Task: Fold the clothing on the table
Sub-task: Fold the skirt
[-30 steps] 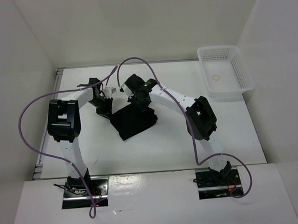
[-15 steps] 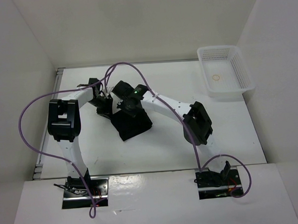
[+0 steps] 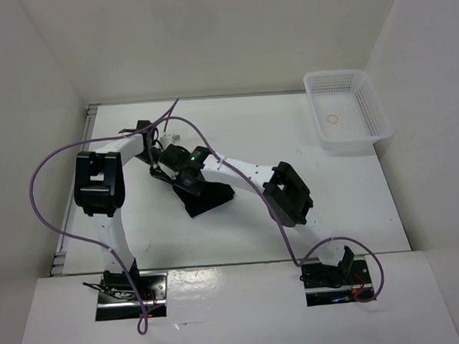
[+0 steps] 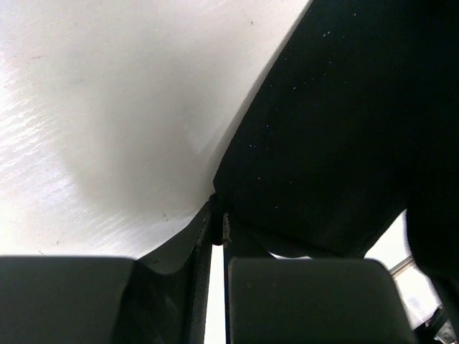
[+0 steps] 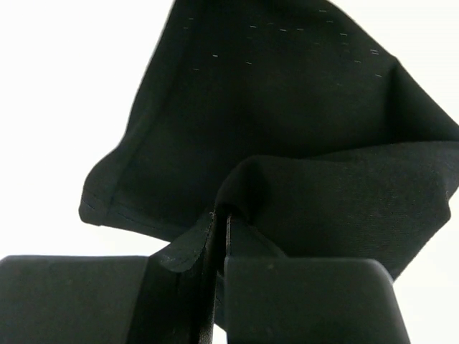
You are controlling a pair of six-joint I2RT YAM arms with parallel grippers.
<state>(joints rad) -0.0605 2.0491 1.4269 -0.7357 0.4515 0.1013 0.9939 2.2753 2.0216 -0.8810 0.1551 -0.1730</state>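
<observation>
Black clothing (image 3: 209, 198) lies bunched on the table (image 3: 354, 204) at centre-left of the overhead view; the right gripper (image 5: 221, 223), pinched shut on its folded edge, has swept leftward to the left gripper (image 4: 217, 228), likewise clamping its edge; this fold looks nearly laid over.

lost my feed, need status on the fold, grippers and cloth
Left gripper shut on the clothing edge. Right gripper shut on a fold of it. It lies bunched on the table. Nothing in the way; basket stands apart, far right.
</observation>
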